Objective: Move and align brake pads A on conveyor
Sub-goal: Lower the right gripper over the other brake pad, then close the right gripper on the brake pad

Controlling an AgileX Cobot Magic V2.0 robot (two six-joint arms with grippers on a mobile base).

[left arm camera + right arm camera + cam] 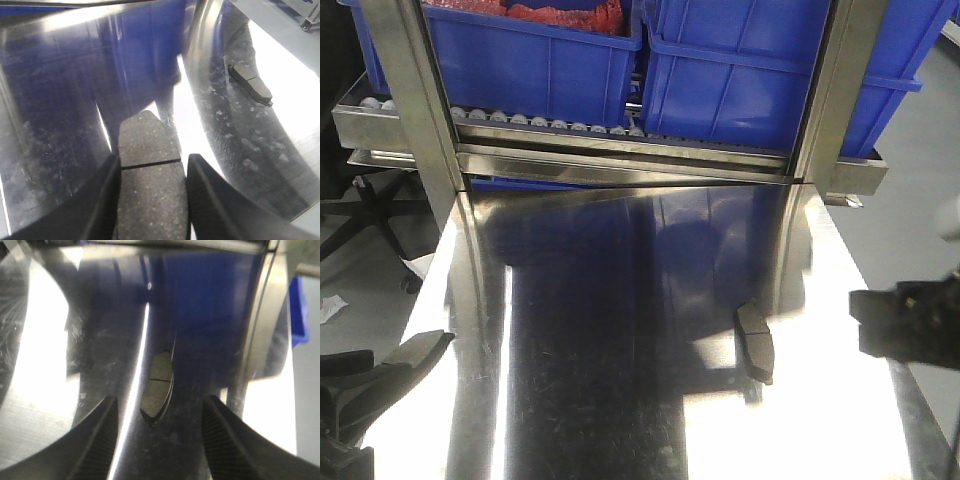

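Observation:
One grey-brown brake pad (149,145) with a centre groove sits between the fingers of my left gripper (152,161), which is shut on it. In the front view that gripper (392,372) is at the bottom left, and the held pad (423,350) pokes out over the steel table. A second brake pad (753,340) lies flat on the table right of centre, and both wrist views show this pad (251,82) (159,377). My right gripper (865,320) (159,400) is open, to the right of this pad and apart from it. The conveyor is behind the table.
The shiny steel table (620,400) fills the middle. Behind it is a roller rack (560,125) carrying blue bins (740,80), with steel uprights (415,90) at both sides. An office chair base (370,205) stands on the floor at left.

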